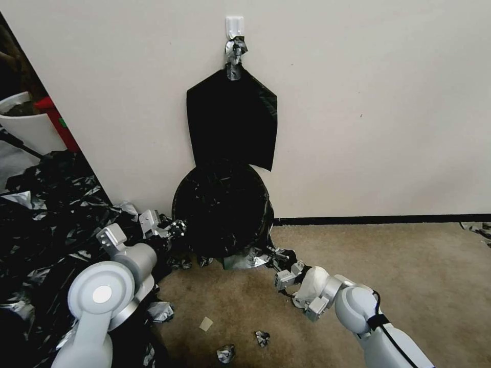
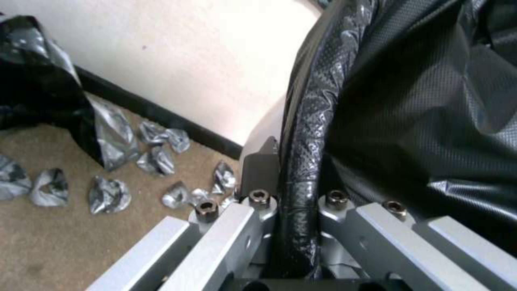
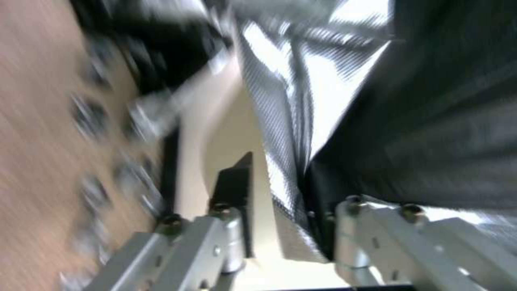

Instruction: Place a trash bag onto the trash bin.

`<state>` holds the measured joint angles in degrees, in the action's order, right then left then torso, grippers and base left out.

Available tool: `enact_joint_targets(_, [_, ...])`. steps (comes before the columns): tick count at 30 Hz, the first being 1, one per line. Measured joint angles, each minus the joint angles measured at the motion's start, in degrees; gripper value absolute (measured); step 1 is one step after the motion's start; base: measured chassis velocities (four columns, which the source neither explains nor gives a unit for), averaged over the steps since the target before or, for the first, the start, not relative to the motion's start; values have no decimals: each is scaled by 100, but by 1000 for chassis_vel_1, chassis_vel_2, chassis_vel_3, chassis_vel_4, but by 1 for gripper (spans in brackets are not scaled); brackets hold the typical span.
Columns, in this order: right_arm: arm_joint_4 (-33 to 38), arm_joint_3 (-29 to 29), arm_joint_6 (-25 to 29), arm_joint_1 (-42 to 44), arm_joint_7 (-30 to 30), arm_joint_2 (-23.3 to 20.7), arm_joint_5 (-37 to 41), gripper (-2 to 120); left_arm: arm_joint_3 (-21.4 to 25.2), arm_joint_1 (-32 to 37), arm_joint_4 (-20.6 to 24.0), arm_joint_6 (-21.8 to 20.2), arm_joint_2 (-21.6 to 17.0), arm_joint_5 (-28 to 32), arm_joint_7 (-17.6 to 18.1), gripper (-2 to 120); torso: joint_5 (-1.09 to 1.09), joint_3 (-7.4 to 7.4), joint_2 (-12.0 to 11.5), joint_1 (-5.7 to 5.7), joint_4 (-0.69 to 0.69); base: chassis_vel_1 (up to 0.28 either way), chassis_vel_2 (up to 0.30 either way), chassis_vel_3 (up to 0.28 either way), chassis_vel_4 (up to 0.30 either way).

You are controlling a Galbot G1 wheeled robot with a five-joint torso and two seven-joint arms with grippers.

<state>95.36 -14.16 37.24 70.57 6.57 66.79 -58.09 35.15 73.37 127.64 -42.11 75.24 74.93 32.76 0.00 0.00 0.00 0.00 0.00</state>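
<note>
I see my left hand (image 2: 293, 210) clenched on the bag (image 1: 223, 210) at the bin (image 3: 229, 133) rim, my right hand (image 3: 285, 226) opening at its opposite edge.

Even, soft indoor light; one wrist view smeared.

From the head, the wall (image 1: 358, 102) is evenly bright with faint shadow around the black plastic; straight edges bow near the frame's borders. The bag (image 1: 222, 209) reads almost pure black, with silvery glints. The left wrist view is sharp, glare streaking the bag's fold. The right wrist view is motion-blurred, its carpet (image 3: 38, 161) streaked.
</note>
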Motion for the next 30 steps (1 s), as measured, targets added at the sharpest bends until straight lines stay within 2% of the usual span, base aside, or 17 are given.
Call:
enact_joint_targets(2, [-227,286,278,53,794,-304,1716,40,-23,-37,-68,-3,0,-68,-61,3,1,0,0,0,1,0,0,0,0])
enact_joint_targets(3, [-227,286,278,53,794,-304,1716,40,-23,-37,-68,-3,0,-68,-61,3,1,0,0,0,1,0,0,0,0])
enact_joint_targets(5, [-433,286,406,143,1334,-495,2671,50,-41,-55,-107,-5,-4,-98,-87,3,0,0,0,0,-1,0,0,0,0])
enact_joint_targets(7, [-498,211,487,156,1464,-523,2778,53,-48,-57,-119,-6,-6,-105,-91,3,1,0,0,0,-1,0,0,0,0])
enact_joint_targets(12, [-583,-201,747,210,2019,-729,3329,72,-85,-85,-172,-5,-11,-157,-98,3,0,0,0,0,0,0,0,0,0])
enact_joint_targets(14, [-496,-294,756,248,2706,-879,4321,84,-118,-92,-202,-5,-2,-229,-107,3,0,0,0,0,0,0,0,0,0])
enact_joint_targets(15, [-496,-294,756,248,2706,-879,4321,84,-118,-92,-202,-5,-2,-229,-107,3,0,0,0,0,0,0,0,0,0])
enact_joint_targets(17, [-95,-301,421,375,3810,-1031,6056,93,-194,-70,-232,5,11,-477,-194,3,1,0,0,0,0,0,0,0,0])
enact_joint_targets(18, [-95,-301,421,375,3810,-1031,6056,93,-194,-70,-232,5,11,-477,-194,3,1,0,0,0,0,0,0,0,0])
enact_joint_targets(19, [90,-298,243,422,4070,-1071,6598,96,-240,-46,-243,43,10,-641,-270,3,0,0,0,0,-1,0,0,0,0])
enact_joint_targets(20, [499,-266,-152,489,4326,-1140,7567,97,-380,22,-266,210,7,-1035,-450,3,-1,0,0,0,0,0,0,0,0])
enact_joint_targets(22, [689,-228,-325,499,4308,-1163,7946,95,-464,63,-275,312,6,-1254,-540,3,-2,0,0,0,0,0,0,0,0])
enact_joint_targets(25, [1494,265,-982,426,2901,-1156,9122,80,-831,299,-285,810,75,-2165,-907,3,-1,0,0,0,1,0,0,0,0])
enact_joint_targets(26, [1494,265,-982,426,2901,-1156,9122,80,-831,299,-285,810,75,-2165,-907,3,-1,0,0,0,1,0,0,0,0])
enact_joint_targets(28, [2093,788,-1314,322,1631,-1019,9502,70,-1086,515,-313,1195,193,-2775,-1163,3,0,-1,0,0,1,0,0,0,0])
enact_joint_targets(29, [2093,788,-1314,322,1631,-1019,9502,70,-1086,515,-313,1195,193,-2775,-1163,3,0,-1,0,0,1,0,0,0,0])
enact_joint_targets(30, [2428,1169,-1522,266,736,-882,9516,62,-1216,655,-371,1470,268,-3096,-1328,3,-2,0,0,0,1,0,0,0,0])
